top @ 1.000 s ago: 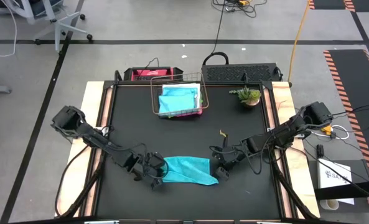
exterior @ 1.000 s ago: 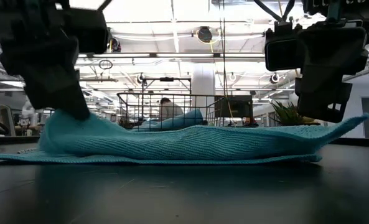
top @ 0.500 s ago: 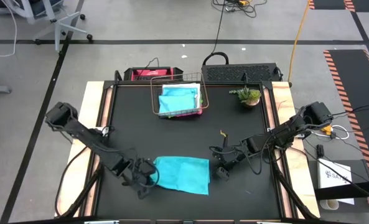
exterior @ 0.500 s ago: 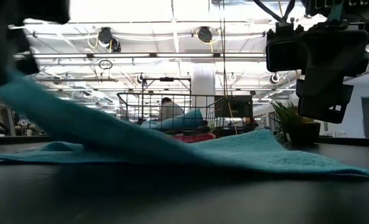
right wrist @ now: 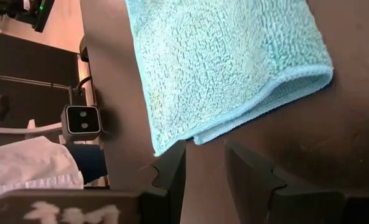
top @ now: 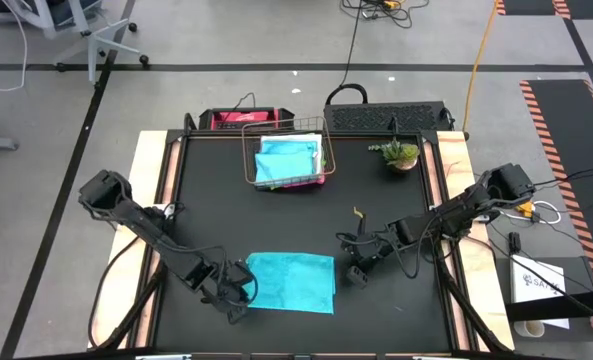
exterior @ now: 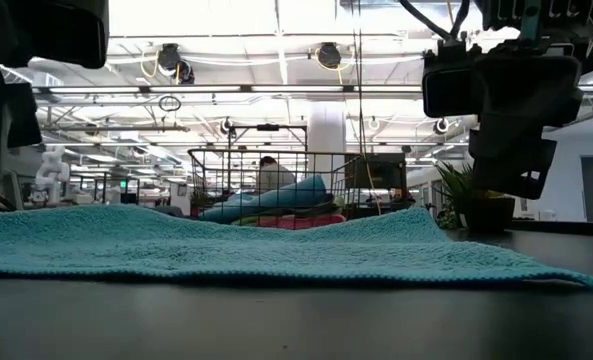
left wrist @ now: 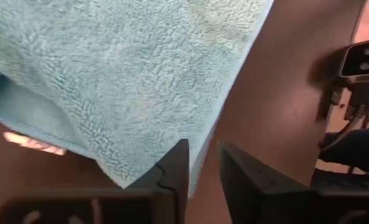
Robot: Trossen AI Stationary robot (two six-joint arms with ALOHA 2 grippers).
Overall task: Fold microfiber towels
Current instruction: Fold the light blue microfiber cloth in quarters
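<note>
A turquoise microfiber towel [top: 291, 282] lies flat near the table's front edge, folded double, with the fold showing in the right wrist view [right wrist: 221, 62]. My left gripper [top: 238, 292] stands at its left edge, fingers a little apart, and the towel's corner [left wrist: 125, 177] lies just beside them. My right gripper [top: 356, 270] hovers open just off the towel's right edge and above the table [exterior: 511, 150]. More folded towels, turquoise on top [top: 288, 158], rest in the copper wire basket [top: 247, 165] at the back. My left gripper: one finger [left wrist: 175, 171] overlaps the towel's edge [left wrist: 200, 158] in the wrist view. I cannot tell whether it touches the cloth. The towel lies flat on the table.
A small potted plant [top: 400, 153] stands at the back right, beside the basket. A red case [top: 238, 118] and a black box [top: 386, 117] sit behind the table's far edge. Bare black tabletop lies between the towel and the basket.
My left gripper has moved toward the table's left near corner, dragging the towel's left end with it and laying it down. The rumpled towel has slid left, away from my right gripper, and spread out. Its raised left end now lies flat on the table.
</note>
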